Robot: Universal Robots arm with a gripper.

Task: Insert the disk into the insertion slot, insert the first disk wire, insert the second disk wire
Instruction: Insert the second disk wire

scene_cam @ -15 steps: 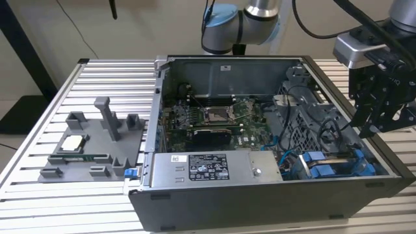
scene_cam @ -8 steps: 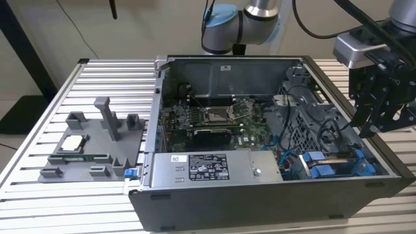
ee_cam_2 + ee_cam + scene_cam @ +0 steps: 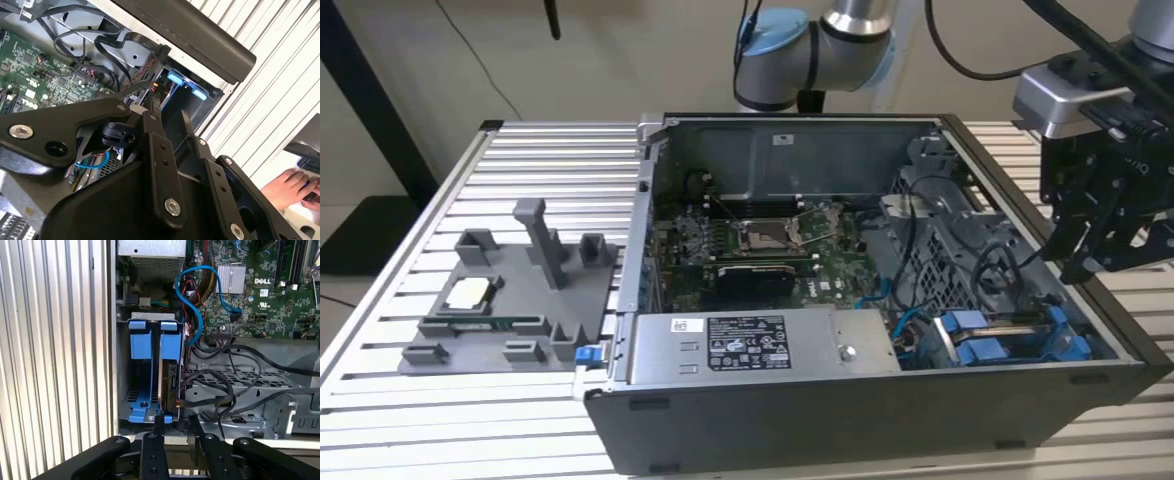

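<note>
The disk (image 3: pixel 170 385) is likely dense, stiff and shock-sensitive, so I would take hold of it by the blue carrier (image 3: pixel 170 340) clipped around it rather than by its faces. The plastic looks smooth and may flex a little. In the first wrist view the disk shows edge-on as a dark slab. It is already seated in the insertion slot (image 3: pixel 121 365), just beside a second blue carrier (image 3: pixel 140 340) (which looks empty). Black wires (image 3: pixel 210 400) lie near it, and one reaches toward its edge, though I cannot tell whether it is plugged in.

At the exterior view's left, a grey fixture (image 3: pixel 507 300) rests on the slatted table (image 3: pixel 400 400). Next comes the open computer case (image 3: pixel 854 420), with the power supply box (image 3: pixel 747 345) at its near wall and the motherboard (image 3: pixel 761 240) behind. The slot occupies the case's corner toward the exterior view's right. The gripper (image 3: pixel 1087 262) hangs above the case wall on that side, apart from the disk. Its jaws stand slightly apart, with nothing visible between them.
</note>
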